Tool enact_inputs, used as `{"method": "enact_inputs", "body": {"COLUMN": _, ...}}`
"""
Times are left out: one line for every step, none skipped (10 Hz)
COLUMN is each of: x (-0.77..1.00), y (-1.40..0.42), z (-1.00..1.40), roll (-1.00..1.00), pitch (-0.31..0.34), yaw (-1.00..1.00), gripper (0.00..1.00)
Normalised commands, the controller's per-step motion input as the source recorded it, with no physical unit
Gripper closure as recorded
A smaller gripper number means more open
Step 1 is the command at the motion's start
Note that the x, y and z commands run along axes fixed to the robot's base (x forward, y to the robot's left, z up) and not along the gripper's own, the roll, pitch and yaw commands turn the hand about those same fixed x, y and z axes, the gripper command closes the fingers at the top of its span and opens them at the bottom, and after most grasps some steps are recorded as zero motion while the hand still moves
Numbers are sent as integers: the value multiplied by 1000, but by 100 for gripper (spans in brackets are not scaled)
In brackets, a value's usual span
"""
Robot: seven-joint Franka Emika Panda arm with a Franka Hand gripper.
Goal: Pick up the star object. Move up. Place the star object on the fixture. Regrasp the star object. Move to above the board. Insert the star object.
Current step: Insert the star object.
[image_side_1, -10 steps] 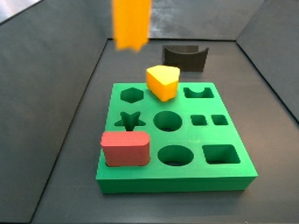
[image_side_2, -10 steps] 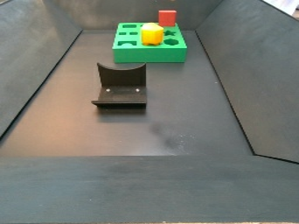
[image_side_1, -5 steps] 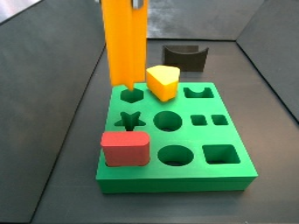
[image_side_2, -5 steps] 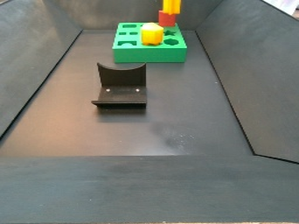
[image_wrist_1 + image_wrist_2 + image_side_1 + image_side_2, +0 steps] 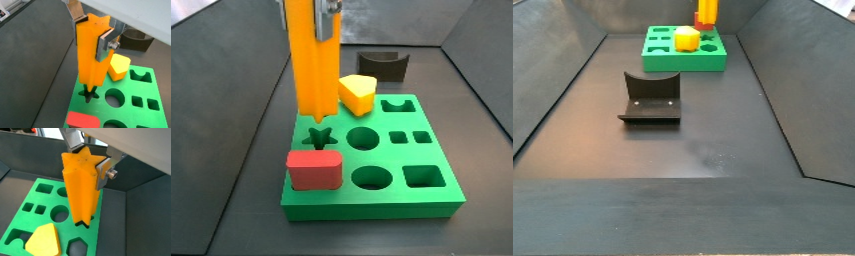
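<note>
My gripper (image 5: 92, 31) is shut on the top of the star object (image 5: 90, 55), an orange ridged prism held upright, also seen in a wrist view (image 5: 81, 185). Silver fingers (image 5: 105, 170) clamp its sides. In a side view the star object (image 5: 311, 60) hangs over the green board (image 5: 432, 205), its lower end right at the star hole (image 5: 319, 137). I cannot tell whether the tip has entered. The black fixture (image 5: 382, 66) stands behind the board; in a side view the fixture (image 5: 651, 97) is in front of the board (image 5: 660, 60), away from the star object (image 5: 708, 10).
A yellow wedge block (image 5: 358, 93) sits in the board beside the star object, also seen in both wrist views (image 5: 119, 66) (image 5: 43, 239). A pink-red block (image 5: 313, 168) stands at the board's near left corner. Dark sloping walls (image 5: 225, 120) enclose the floor.
The gripper has come down with the star object, from high above the board to its lower end at the star hole. The blocks and fixture have not moved.
</note>
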Motion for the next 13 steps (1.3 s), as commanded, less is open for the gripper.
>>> {"method": "enact_inputs", "body": {"x": 0, "y": -191, "z": -946, "roll": 60, "pitch": -93, "yaw": -106, "gripper": 100}}
{"method": "enact_inputs", "body": {"x": 0, "y": -200, "z": -923, "roll": 119, "pitch": -154, "yaw": -89, "gripper": 100}}
{"method": "enact_inputs", "body": {"x": 0, "y": -37, "z": -151, "roll": 0, "pitch": -143, "yaw": -86, "gripper": 100}}
{"method": "enact_inputs", "body": {"x": 0, "y": 0, "z": -343, "roll": 0, "pitch": -46, "yaw": 0, "gripper": 100}}
{"method": "enact_inputs", "body": {"x": 0, "y": 91, "z": -791, "roll": 147, "pitch": -74, "yaw": 20, "gripper": 100}}
{"method": "enact_inputs", "body": {"x": 0, "y": 0, "z": -620, "roll": 71, "pitch": -97, "yaw": 0, "gripper": 100}}
{"method": "enact_inputs", "body": {"x": 14, "y": 6, "z": -149, "roll": -11, "pitch": 0, "yaw": 0, "gripper": 100}}
{"method": "enact_inputs", "body": {"x": 49, "y": 0, "z": -249, "roll": 0, "pitch": 0, "yaw": 0, "gripper": 100}}
{"method": "enact_inputs", "body": {"x": 89, "y": -49, "z": -331, "roll": 0, "pitch": -17, "yaw": 0, "gripper": 100}}
{"method": "enact_inputs", "body": {"x": 0, "y": -177, "z": -857, "roll": 171, "pitch": -146, "yaw": 0, "gripper": 100}}
{"method": "enact_inputs", "body": {"x": -6, "y": -120, "z": -863, "roll": 196, "pitch": -131, "yaw": 0, "gripper": 100}}
{"method": "enact_inputs", "body": {"x": -20, "y": -106, "z": -869, "roll": 196, "pitch": -127, "yaw": 0, "gripper": 100}}
{"method": "enact_inputs", "body": {"x": -220, "y": 0, "z": -231, "roll": 0, "pitch": -270, "yaw": 0, "gripper": 100}}
